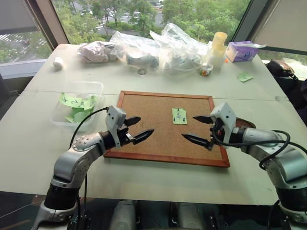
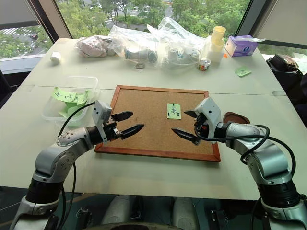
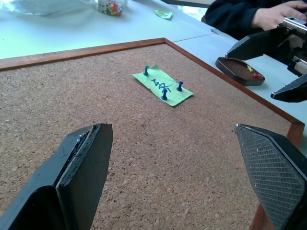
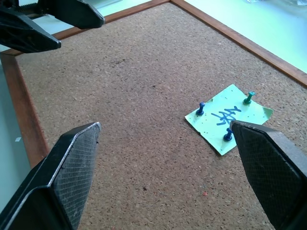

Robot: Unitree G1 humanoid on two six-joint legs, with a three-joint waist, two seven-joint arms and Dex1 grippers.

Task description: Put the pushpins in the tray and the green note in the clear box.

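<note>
White tabletop by a window is carrying the corkboard [image 1: 165,127], and I am holding both arms over its near half. My left gripper [image 1: 137,128] is standing fully spread and is gripping nothing; my right gripper [image 1: 197,129] is likewise spread wide and empty. The two are pointing inward at each other, each hovering above bare cork with no contact that I can see.

Working outward from the fingers: the green note [image 1: 179,116] is lying flat on the cork between the two grippers and beyond both sets of fingertips, toward the far edge of the board. It is sitting clearly closer to the right fingertips than to the left. Its long axis is running roughly front to back as the head cameras are seeing it. Three pushpins [image 4: 228,134] are standing upright in it, two blue and one teal, spaced around the scribble.

I am judging the right arm the better placed for the first pull: a short reach forward and inward. The tray [image 3: 239,72] is resting on the table just past the board's right edge, already holding two small pins. The clear box [image 1: 78,103] is sitting off the board's left side, green slips inside it, so the note's eventual trip is favouring the left arm.
</note>
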